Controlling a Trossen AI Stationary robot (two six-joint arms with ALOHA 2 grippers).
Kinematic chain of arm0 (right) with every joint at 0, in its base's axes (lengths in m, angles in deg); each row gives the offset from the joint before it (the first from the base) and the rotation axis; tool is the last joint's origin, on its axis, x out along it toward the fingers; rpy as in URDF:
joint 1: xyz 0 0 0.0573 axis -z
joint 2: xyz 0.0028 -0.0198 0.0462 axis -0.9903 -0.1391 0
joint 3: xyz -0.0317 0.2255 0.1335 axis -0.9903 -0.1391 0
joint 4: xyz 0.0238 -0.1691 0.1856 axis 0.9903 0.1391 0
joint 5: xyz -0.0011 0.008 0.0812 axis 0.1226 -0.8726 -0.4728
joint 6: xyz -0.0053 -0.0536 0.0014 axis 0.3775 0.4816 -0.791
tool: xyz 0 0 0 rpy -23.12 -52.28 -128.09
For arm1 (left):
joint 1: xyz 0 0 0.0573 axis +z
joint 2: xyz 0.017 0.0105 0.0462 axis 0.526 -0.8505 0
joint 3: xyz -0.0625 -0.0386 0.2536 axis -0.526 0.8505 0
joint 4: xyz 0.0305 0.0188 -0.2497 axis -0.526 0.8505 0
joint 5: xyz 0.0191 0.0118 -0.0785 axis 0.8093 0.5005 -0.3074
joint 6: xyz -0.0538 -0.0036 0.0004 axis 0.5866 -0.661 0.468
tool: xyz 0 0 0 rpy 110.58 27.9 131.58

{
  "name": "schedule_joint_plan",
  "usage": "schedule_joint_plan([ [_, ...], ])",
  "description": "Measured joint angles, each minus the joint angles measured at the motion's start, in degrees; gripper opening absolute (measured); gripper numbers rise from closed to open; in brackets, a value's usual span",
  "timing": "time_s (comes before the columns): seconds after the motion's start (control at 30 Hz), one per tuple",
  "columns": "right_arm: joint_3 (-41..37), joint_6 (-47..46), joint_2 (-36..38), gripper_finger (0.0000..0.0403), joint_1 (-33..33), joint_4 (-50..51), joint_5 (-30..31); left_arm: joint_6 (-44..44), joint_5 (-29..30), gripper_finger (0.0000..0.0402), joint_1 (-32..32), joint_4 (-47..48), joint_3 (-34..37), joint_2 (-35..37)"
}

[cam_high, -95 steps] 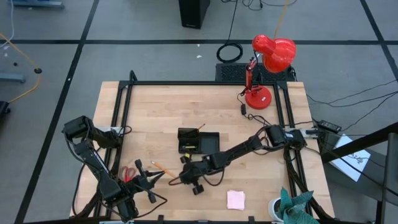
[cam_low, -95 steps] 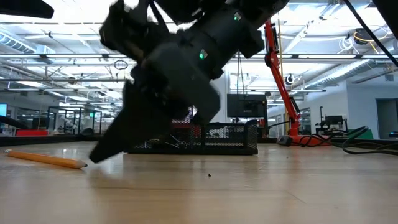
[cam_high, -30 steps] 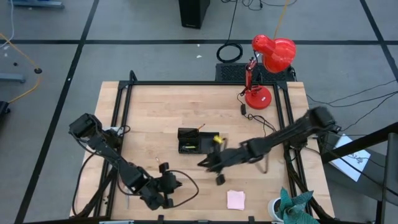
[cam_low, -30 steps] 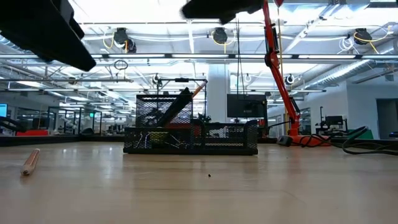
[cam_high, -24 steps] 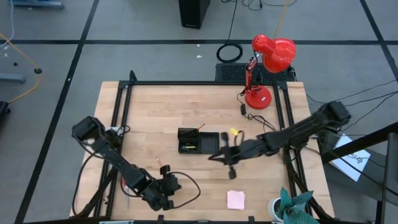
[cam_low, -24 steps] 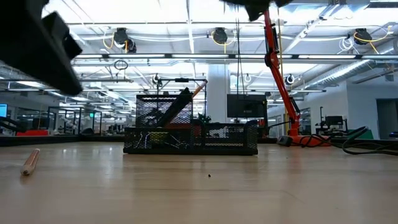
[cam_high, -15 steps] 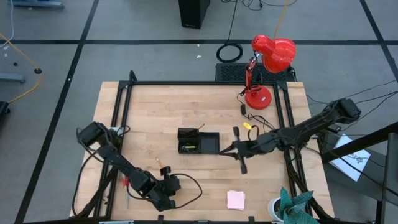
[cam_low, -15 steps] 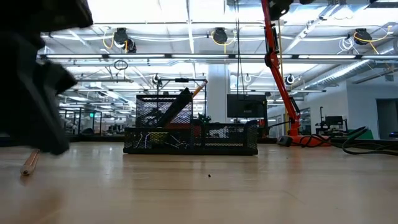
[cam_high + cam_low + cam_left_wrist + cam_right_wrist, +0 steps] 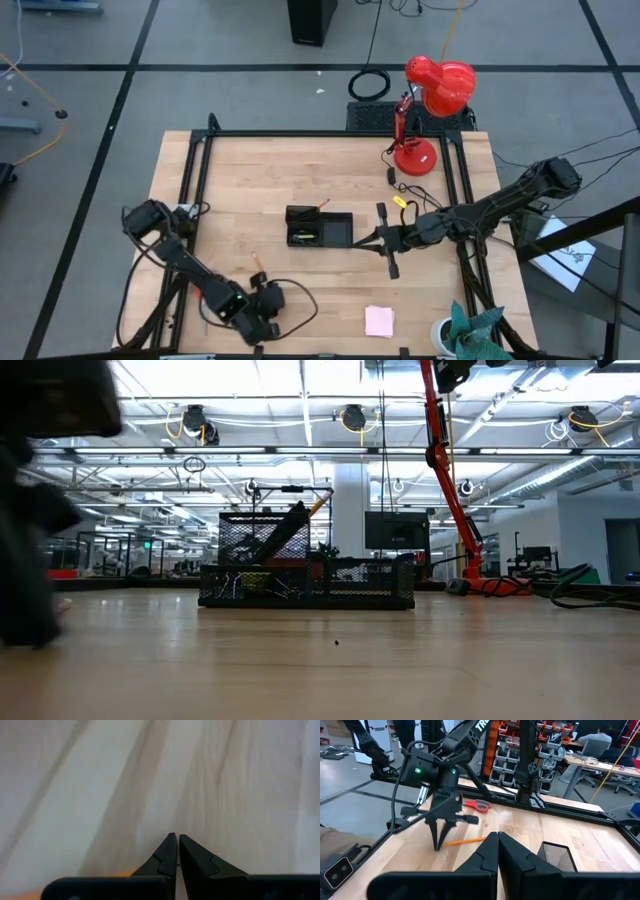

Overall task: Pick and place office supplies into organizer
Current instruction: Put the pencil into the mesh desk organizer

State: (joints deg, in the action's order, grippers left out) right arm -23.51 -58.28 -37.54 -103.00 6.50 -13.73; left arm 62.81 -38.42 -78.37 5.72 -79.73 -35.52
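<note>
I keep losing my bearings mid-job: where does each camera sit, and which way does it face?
High: overhead, straight down; left arm, right arm, organizer.
Low: tabletop height, level toward organizer and room; left arm blurred at edge.
Left wrist: faces bare wood; own jaws shut.
Right wrist: faces left gripper, orange pencil, scissors; own jaws shut.
Shared: high and right wrist both show pencil.

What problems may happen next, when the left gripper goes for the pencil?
1. The left gripper comes down with its fingers together beside the orange pencil; it may push or roll it instead of gripping it.
2. The red-handled scissors lie close behind; a sideways sweep might knock them.
</note>
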Motion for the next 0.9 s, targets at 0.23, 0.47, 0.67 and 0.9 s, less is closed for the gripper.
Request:
schedule_joint_plan([
  [0.23, 0.0, -0.09, 0.0, 0.0, 0.0, 0.04, 0.0, 11.02, -2.58, 0.0026, -3.83, 9.19, 0.07, 2.6],
  [0.47, 0.0, -0.11, 0.0, 0.0, 0.0, -0.11, -0.01, 17.88, -3.75, 0.0026, -6.54, 15.48, 0.09, 3.04],
  [0.67, 0.0, -0.13, 0.0, 0.0, 0.0, 0.01, -0.01, 21.2, -5.55, 0.0026, -8.06, 18.1, 0.16, 3.08],
  [0.9, 0.0, -0.57, 0.0, 0.0, 0.0, 0.29, -0.02, 26.41, -5.63, 0.0026, -10.4, 22.73, 0.13, 3.08],
])
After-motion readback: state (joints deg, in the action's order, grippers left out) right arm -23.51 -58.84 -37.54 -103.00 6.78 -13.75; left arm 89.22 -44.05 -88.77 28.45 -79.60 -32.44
